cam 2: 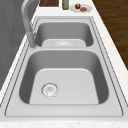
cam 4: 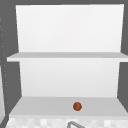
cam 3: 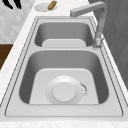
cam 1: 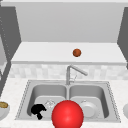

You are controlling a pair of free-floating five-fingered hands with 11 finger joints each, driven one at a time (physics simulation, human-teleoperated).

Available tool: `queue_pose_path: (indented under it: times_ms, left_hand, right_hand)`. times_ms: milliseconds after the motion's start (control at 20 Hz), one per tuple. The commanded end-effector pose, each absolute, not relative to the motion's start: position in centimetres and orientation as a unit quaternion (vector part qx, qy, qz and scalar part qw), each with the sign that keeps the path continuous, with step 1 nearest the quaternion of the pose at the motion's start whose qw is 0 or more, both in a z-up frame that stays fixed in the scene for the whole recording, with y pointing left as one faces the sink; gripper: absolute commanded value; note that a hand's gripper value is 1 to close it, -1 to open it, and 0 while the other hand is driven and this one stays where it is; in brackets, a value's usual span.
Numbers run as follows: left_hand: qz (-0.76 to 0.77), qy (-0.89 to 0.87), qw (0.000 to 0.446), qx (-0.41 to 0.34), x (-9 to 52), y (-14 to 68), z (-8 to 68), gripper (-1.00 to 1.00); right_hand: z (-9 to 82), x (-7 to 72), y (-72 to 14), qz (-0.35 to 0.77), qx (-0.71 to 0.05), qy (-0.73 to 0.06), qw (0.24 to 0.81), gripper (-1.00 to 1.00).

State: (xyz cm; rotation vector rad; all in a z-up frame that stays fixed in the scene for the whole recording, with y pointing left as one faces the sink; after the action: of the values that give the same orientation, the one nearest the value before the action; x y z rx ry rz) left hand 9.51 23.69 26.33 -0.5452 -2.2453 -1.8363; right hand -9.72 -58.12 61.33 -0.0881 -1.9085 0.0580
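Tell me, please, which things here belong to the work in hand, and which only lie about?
In hand:
- left hand, in front of the sink's left basin
- red ball, the thing nearest to it

Lying about:
- plate in the right basin
- orange ball on the shelf
- plates with food on the counter
- faucet

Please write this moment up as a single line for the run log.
left hand: curled, holds nothing, over left basin near drain | red ball: front of sink | plate: right basin | orange ball: shelf
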Motion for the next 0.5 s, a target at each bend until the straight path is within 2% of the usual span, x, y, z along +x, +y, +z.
queue_pose_path:
  times_ms: [0, 450]
  left_hand:
    - [-0.619, -0.757, 0.095, -0.184, 9.5, 23.7, 26.3, 0.00]
    - [-0.619, -0.757, 0.095, -0.184, 9.5, 23.7, 26.3, 0.00]
  right_hand:
    - [60.4, -9.6, -60.0, 0.034, -0.014, -0.816, 0.577, -1.00]
    - [58.6, -10.3, -66.6, -0.100, -0.065, -0.811, 0.573, -1.00]
